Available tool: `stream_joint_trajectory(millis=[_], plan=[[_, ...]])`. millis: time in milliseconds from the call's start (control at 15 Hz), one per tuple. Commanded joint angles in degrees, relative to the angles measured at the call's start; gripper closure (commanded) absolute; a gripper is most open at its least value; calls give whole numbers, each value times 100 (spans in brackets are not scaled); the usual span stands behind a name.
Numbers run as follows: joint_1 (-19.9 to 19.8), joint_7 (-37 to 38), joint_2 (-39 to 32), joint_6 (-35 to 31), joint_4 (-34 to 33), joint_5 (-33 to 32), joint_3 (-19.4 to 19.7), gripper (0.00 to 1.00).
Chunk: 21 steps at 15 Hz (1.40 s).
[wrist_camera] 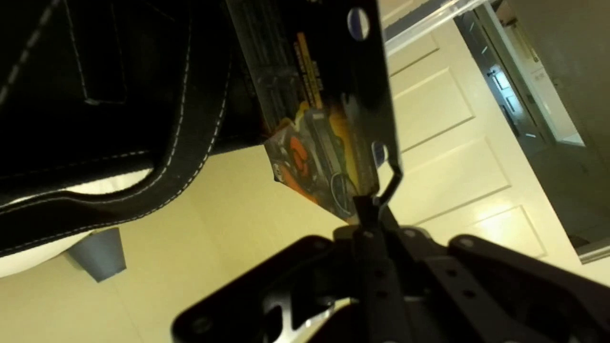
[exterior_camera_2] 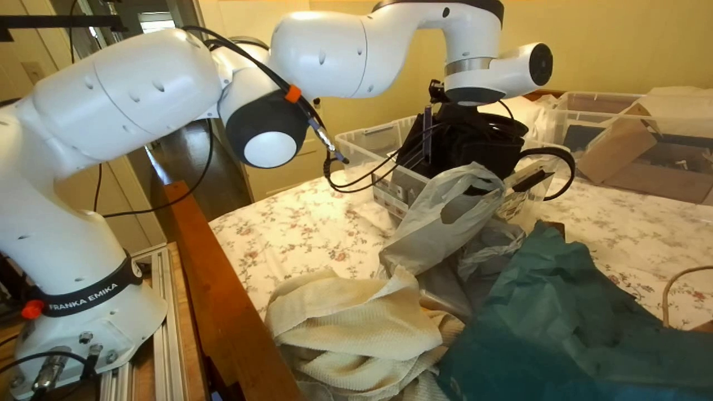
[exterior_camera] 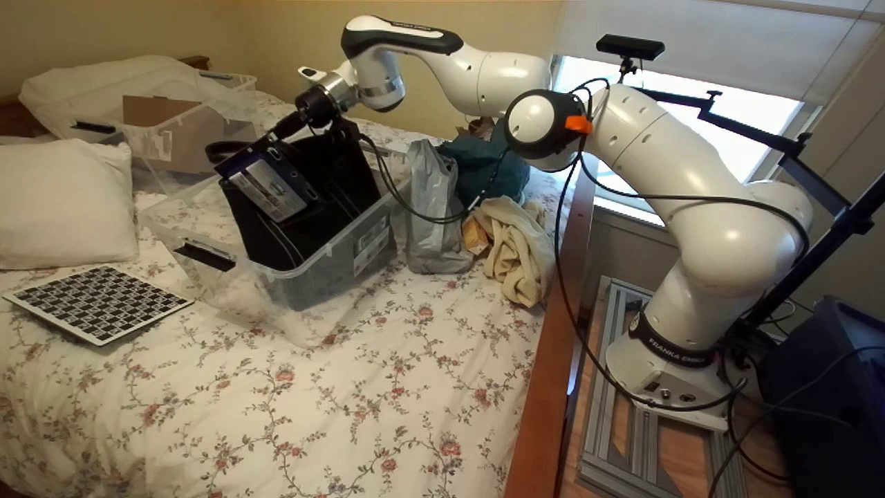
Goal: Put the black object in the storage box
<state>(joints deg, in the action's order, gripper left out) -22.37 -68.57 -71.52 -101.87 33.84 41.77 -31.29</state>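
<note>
At five o'clock in the wrist view, we see the gripper [wrist_camera: 374, 209], its jaws brought together on one corner of a flat printed package [wrist_camera: 324, 114]; the black bag [wrist_camera: 119, 109] fills the dial from nine to eleven, outside the jaws. We take the thin corner to be the chosen hold because soft sides would slump in a pinch. Whether the package is fastened to the bag we cannot tell.

In an exterior view, the storage box [exterior_camera: 335, 266] sits at nine o'clock on the flowered bedding [exterior_camera: 332, 408], the black bag leaning within its rim, upper part standing above. This tilt may result from the corner hold; whether the bag's base meets the box floor is hidden. A checkered board [exterior_camera: 97, 304] lies beside the box, toward eight.

In an exterior view, a grey plastic bag [exterior_camera_2: 440, 223] covers part of the box's near wall, at six o'clock from the black bag, whose loop handle [exterior_camera_2: 569, 161] arches past the wall between three and four. The placing seems nearly done: what remains, we judge, is to lower the bag squarely, bring the handle inside and let the corner go.
</note>
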Motion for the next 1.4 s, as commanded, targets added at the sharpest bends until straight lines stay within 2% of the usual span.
stream_joint_trajectory(millis=[0, 400, 733, 1333], plan=[[-110, -534, -395, -2, -182, 458, -460, 100], [-132, -1082, -610, -344, -288, 363, -506, 100], [-14, -2061, -569, -1051, -343, 302, -497, 100], [-3, -3696, -486, -1522, -237, 214, -425, 100]])
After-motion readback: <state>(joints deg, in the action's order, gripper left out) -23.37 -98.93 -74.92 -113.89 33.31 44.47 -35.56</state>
